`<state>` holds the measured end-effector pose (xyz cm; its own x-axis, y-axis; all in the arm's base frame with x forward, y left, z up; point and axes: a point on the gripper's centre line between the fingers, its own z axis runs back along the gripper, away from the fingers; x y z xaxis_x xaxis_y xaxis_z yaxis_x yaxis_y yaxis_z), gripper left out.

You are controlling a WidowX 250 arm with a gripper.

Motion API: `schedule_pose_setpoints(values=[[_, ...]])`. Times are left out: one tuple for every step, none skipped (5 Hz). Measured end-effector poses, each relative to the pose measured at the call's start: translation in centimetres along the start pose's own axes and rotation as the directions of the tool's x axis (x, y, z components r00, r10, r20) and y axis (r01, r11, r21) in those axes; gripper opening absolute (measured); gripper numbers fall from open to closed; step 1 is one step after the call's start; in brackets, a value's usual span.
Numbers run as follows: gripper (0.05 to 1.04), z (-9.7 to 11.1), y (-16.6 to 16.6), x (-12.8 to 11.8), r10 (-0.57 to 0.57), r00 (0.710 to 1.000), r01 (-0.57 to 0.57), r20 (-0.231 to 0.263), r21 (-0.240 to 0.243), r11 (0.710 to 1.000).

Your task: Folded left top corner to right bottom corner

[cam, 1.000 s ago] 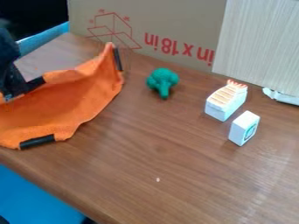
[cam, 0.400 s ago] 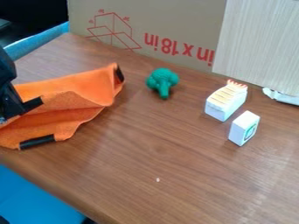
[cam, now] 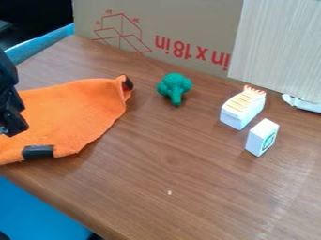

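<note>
The black gripper (cam: 11, 115) is at the left edge, over the left part of the orange cloth (cam: 72, 115). The cloth lies at the left of the table, bulging softly, with black patches at its corners. One black corner (cam: 127, 83) is curled up at the upper right, near the green toy. Another black patch (cam: 38, 152) lies along the lower edge, close to the table's front. The cloth's left part is hidden behind the gripper and beyond the view.
A green broccoli toy (cam: 174, 88) stands right of the cloth. Farther right are a white block with an orange striped top (cam: 242, 108) and a small white block (cam: 261, 137). A cardboard panel (cam: 188, 28) and a pale board (cam: 279, 47) stand at the back.
The gripper has come down from the upper left. The cloth's raised upper part has sunk and flattened, and its upper right corner is lower. The dark piece beside the gripper is no longer seen.
</note>
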<state>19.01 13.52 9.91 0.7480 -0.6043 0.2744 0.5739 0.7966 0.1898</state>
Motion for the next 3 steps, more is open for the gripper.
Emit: schedule_pose_setpoints(values=[[0.994,1.6,0.5,0.5,0.008,0.999,-0.006,0.036,-0.047,0.999],[1.001,4.2,1.4,0.9,0.056,0.998,-0.049,0.029,-0.197,0.979],[1.001,7.5,3.4,0.2,0.209,0.978,-0.205,-0.005,-0.201,0.958]])
